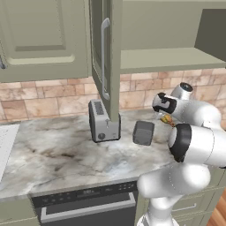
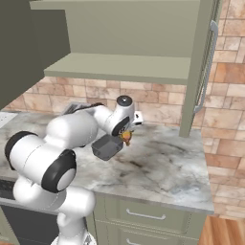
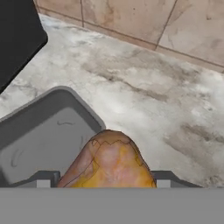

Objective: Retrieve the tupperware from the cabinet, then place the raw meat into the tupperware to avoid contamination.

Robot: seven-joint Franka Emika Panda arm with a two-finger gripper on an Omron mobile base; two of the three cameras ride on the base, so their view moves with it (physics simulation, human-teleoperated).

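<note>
Two dark fingertips point(image 3: 43, 179) of my gripper point(image 3: 103, 180) pinch the raw meat point(image 3: 109, 162), a glossy orange-brown lump with cracked, mottled skin that bulges up between them in the hand view. Just beyond it sits the tupperware point(image 3: 48, 131), a shallow dark grey square box with rounded corners and a smooth pale grey floor, open side up on the marbled counter point(image 3: 144, 96). From the right base view the meat point(image 2: 126, 137) hangs at the box's point(image 2: 106, 147) right edge, just above it. Farther left along the counter stands the silver toaster point(image 1: 102, 120). Behind runs the brick-tiled wall point(image 3: 131, 19), and above it the cabinet point(image 2: 129, 67) stands open, its pale olive door point(image 1: 105, 57) swung outward with the long silver handle point(image 1: 104, 55) showing.
</note>
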